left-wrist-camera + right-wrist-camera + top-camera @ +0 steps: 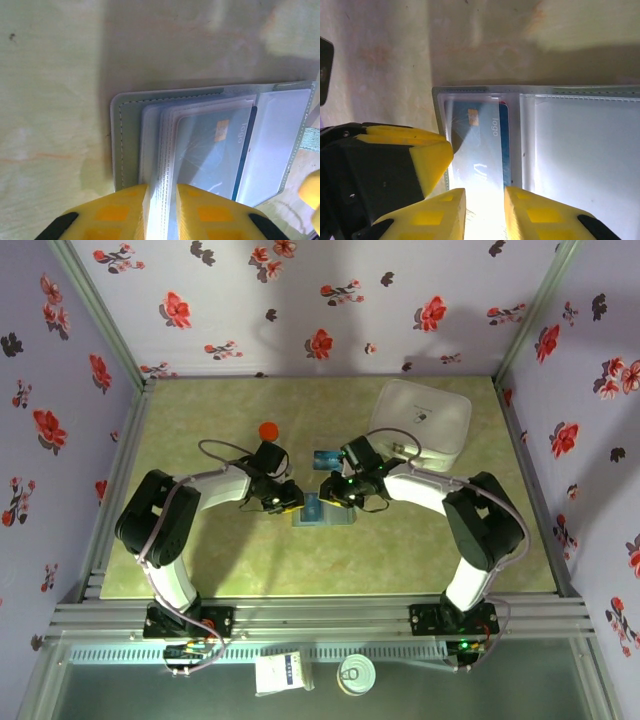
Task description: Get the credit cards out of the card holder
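Left gripper (pixel 161 195) pinches clear sleeves of the card holder (pixel 129 145) on the table (pixel 50 100); right gripper (pixel 485 197) is open above its credit card (pixel 477 145) pocket.

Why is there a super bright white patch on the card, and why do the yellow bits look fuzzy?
Right wrist view: light bounces off the shiny sleeve of the card holder over the credit card, making white glare at the right end effector. Left wrist view: the left end effector sits very near the lens, so it blurs.
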